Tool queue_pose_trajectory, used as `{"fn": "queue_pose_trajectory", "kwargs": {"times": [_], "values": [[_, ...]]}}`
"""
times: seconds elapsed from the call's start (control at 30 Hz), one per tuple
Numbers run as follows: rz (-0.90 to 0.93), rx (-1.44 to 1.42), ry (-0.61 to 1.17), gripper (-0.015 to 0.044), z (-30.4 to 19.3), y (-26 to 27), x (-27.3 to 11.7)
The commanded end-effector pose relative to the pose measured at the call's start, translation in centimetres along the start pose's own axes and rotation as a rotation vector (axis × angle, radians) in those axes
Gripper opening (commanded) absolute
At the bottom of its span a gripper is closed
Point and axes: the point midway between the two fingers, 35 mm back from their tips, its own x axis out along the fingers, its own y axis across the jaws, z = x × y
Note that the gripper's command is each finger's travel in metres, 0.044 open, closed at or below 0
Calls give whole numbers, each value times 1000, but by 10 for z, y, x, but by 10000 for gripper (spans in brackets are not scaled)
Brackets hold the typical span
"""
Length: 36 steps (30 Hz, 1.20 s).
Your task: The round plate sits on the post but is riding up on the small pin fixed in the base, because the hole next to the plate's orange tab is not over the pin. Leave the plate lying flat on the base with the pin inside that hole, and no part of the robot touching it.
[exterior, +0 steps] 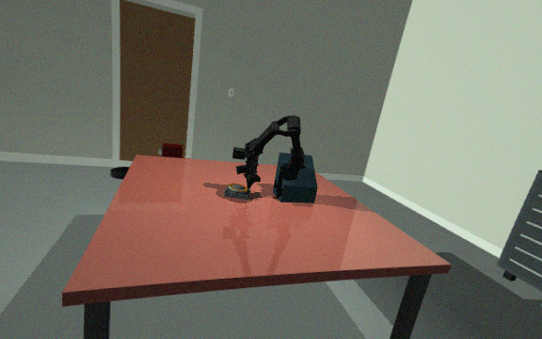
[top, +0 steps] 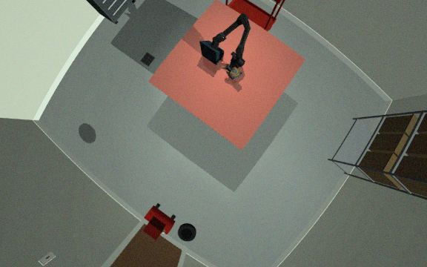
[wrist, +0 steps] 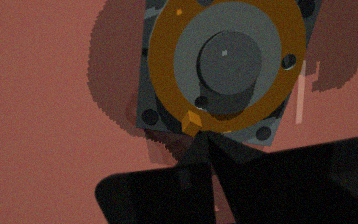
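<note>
On the grey base (wrist: 149, 107), around its post (wrist: 228, 62), lay the round plate (wrist: 166, 80); its orange tab (wrist: 193, 122) pointed at the gripper (wrist: 206, 142), whose fingers were shut on nothing, tips meeting just beside the tab. Whether the pin sat in the adjacent hole (wrist: 201, 101) stayed unclear

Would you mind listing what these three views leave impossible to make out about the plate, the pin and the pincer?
- Small pin: wrist view shows a dark hole near the small orange tab, but not whether the pin sits inside.
- Round orange plate: flat or tilted is unclear; its top is cut off by the wrist frame edge.
- Shut black pincer: contact with the tab is uncertain, shadowed.
- Top and exterior views: plate too small for detail.
</note>
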Motion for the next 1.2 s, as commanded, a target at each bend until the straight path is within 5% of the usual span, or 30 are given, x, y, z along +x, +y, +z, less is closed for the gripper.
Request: {"fn": "queue_pose_trajectory", "kwargs": {"times": [0.0,1.17], "values": [[8,-15,-7,0,6,7,-1],[9,-16,-8,0,37,29,-7]]}}
